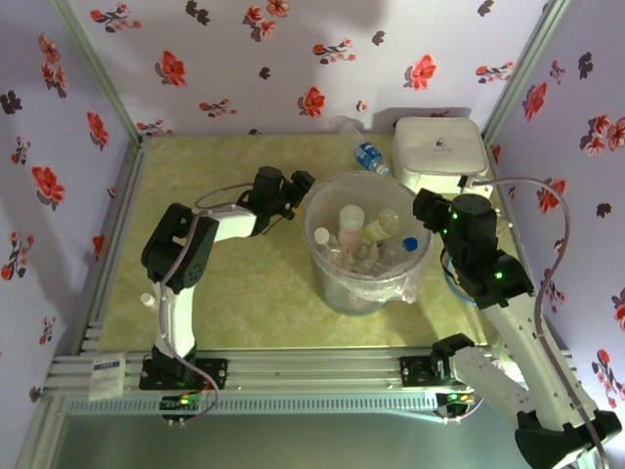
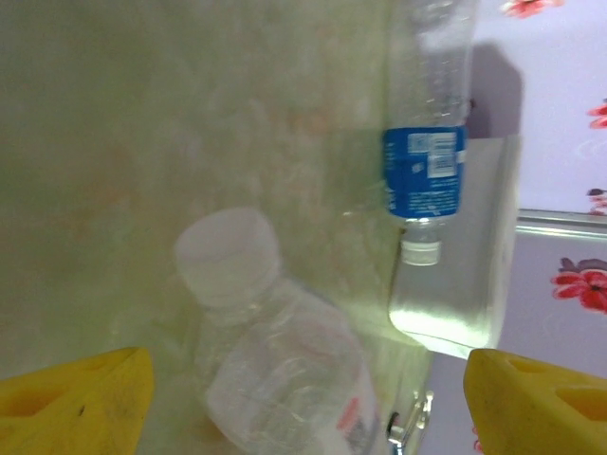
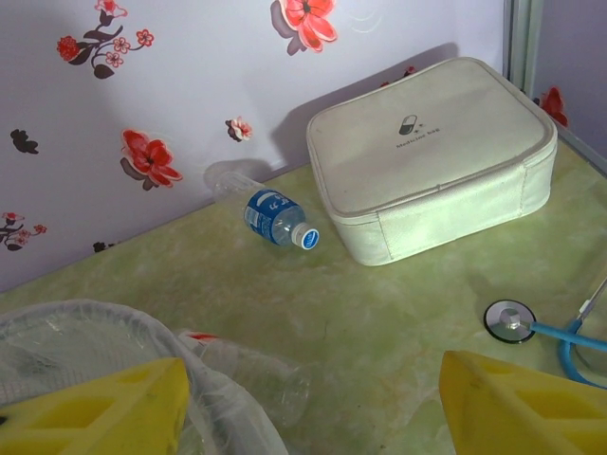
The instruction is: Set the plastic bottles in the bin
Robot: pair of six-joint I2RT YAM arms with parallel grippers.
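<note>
At the centre of the yellow-green marbled table point(image 1: 244, 293) stands the large round translucent grey bin point(image 1: 342, 291), lined with a clear plastic bag and holding a heap of small clear plastic bottles point(image 1: 352, 223) with white, blue and yellowish parts. From the bin, at about 1 o'clock, a white rounded-square soft case point(image 1: 437, 151) lies against the flowered back wall. At the bin's 10 o'clock the left gripper point(image 1: 293, 191) hovers by the rim, and its wrist camera shows the yellow fingers point(image 2: 85, 398) spread wide, gripping nothing, with a blurred clear bottle with a white cap point(image 2: 228, 261) between and beyond them. At the bin's 3 o'clock the right gripper point(image 1: 425, 210) sits beside the rim, its jaws likewise spread and empty. One clear bottle with a blue label point(image 1: 371, 156) lies on its side on the table at the bin's 12 o'clock, just beside the case. Smallest, a blue-tubed stethoscope point(image 3: 512, 320) rests on the table near the case.
</note>
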